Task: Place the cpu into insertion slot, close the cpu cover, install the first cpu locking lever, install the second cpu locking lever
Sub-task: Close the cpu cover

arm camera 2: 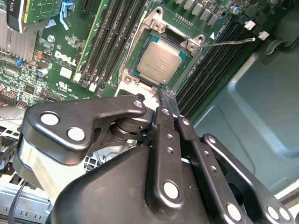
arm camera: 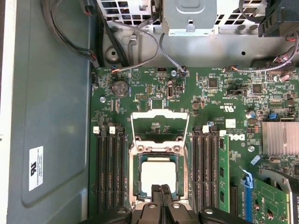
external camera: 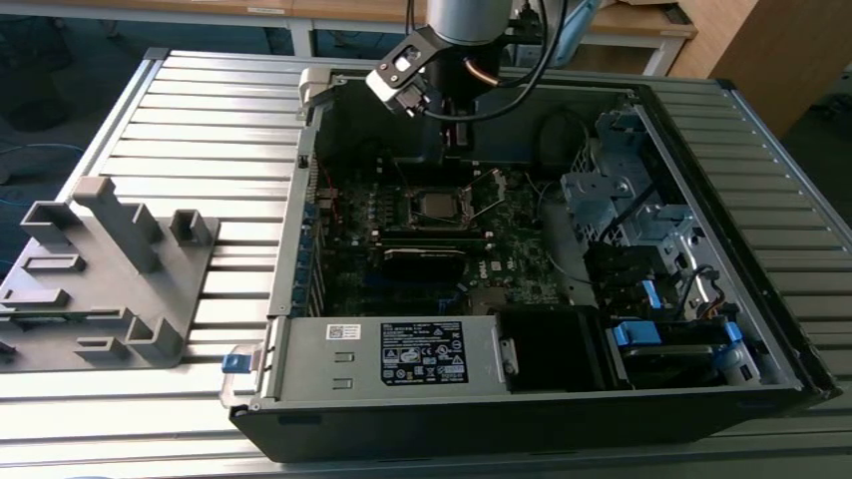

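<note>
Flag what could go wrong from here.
1. The shut fingers hover above the board near the cpu; a misjudged descent could scrape or unseat it.
2. The cpu cover stands open; a misjudged push may slam it onto the chip.
3. The thin lever juts out and could snag.

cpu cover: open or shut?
Open. In the first wrist view the thin silvery metal cover frame lies swung back, the silvery square cpu bare.

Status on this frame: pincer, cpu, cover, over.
Pincer shut, raised above the board near cpu. Cpu seated in slot. Cover open, swung off the slot.
</note>
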Robot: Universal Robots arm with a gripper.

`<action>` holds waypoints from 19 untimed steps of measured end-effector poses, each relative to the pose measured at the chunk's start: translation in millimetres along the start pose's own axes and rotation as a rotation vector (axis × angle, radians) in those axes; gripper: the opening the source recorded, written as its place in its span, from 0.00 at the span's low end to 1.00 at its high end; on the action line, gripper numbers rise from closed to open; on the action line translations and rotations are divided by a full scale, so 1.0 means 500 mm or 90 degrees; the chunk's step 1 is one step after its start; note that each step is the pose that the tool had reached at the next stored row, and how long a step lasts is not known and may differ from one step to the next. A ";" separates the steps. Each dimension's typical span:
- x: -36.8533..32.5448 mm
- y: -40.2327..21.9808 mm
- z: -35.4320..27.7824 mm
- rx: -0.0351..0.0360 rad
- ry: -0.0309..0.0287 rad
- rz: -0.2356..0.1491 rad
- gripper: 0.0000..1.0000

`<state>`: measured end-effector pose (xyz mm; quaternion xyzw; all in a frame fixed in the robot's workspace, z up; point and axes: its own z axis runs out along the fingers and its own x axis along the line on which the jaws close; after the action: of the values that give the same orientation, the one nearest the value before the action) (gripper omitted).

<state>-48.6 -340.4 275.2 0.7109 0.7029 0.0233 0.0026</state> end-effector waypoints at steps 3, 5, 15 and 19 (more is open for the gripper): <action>0.000 0.003 0.000 0.0000 -0.0001 0.000 0.11; 0.000 0.009 0.000 0.0000 0.0000 0.000 0.11; 0.001 0.059 0.003 0.0000 0.0000 0.000 0.11; 0.001 0.078 0.004 0.0000 0.0000 0.000 0.11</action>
<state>-9.3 -340.3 274.8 0.7108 0.7030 0.0233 0.0026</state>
